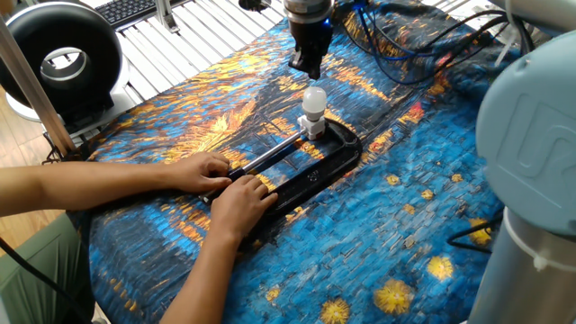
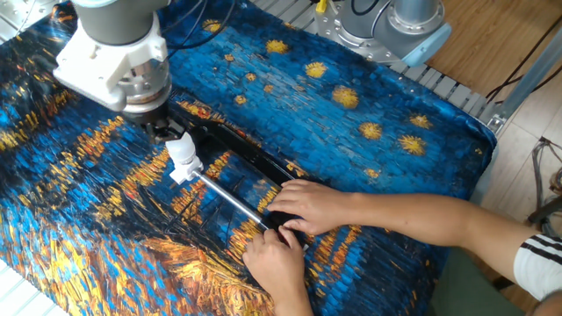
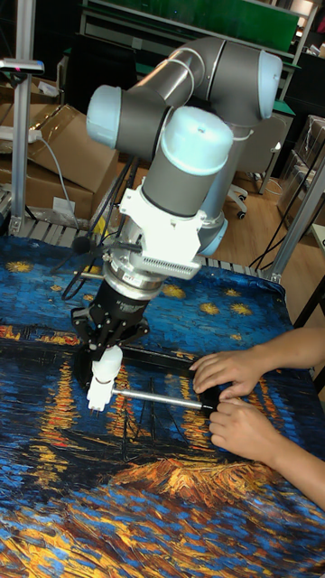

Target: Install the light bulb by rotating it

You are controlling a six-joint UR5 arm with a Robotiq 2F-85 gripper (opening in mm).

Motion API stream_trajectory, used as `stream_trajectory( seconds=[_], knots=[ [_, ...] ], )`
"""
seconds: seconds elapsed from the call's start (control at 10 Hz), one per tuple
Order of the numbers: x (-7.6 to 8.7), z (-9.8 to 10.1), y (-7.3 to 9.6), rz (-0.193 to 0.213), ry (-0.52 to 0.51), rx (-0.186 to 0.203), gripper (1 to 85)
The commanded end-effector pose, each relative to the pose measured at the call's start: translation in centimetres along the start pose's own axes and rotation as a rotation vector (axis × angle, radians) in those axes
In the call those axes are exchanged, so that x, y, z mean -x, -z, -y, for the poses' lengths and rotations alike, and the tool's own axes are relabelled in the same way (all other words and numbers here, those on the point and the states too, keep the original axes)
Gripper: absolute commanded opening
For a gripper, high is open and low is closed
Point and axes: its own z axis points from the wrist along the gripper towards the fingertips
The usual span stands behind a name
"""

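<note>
The light bulb [image 1: 313, 100] [image 2: 182, 148] [image 3: 107, 365], a small white globe, stands upright in a white socket block [image 1: 315, 129] [image 2: 181, 171] at the far end of a black C-clamp [image 1: 335, 158] [image 2: 248, 155]. My gripper [image 1: 305, 67] [image 2: 162, 132] [image 3: 101, 347] points down just above the bulb's top. Its fingers are closed in the tall fixed view, and nothing is held between them. One fixed view shows a small gap between its tips and the bulb.
A person's two hands [image 1: 225, 184] [image 2: 294, 224] [image 3: 230, 397] hold the clamp's screw rod [image 1: 270, 153] and handle end on the patterned blue-and-orange cloth [image 1: 396, 234]. A black ring-shaped device [image 1: 58, 58] sits at the back left. Cables [image 1: 405, 36] lie behind the gripper.
</note>
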Motion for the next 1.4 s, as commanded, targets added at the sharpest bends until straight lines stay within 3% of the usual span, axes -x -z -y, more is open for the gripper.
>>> stream_trajectory(
  seconds=[0.0, 0.1, 0.3, 0.4, 0.5, 0.7, 0.8, 0.9, 1.0, 1.1, 1.3],
  knots=[
    [-1.4, -1.1, 0.9, 0.006, -0.049, 0.020, 1.0],
    [-1.8, -2.5, 1.1, 0.004, -0.088, 0.056, 1.0],
    [-1.2, -2.5, 1.2, 0.032, -0.082, 0.053, 1.0],
    [-0.9, -2.9, 1.2, 0.043, -0.070, 0.070, 1.0],
    [-0.4, -2.5, 1.2, 0.066, -0.028, 0.053, 1.0],
    [2.2, -2.5, 1.5, 0.168, 0.051, 0.048, 1.0],
    [3.0, -3.1, 1.7, 0.199, 0.060, 0.070, 1.0],
    [2.7, -3.8, 1.7, 0.187, 0.035, 0.102, 1.0],
    [0.6, -4.0, 2.0, 0.113, 0.000, 0.108, 1.0],
    [-2.0, -5.5, 5.6, 0.069, -0.059, 0.138, 1.0],
    [-3.6, -7.8, 8.8, 0.045, -0.136, 0.151, 1.0]
  ],
)
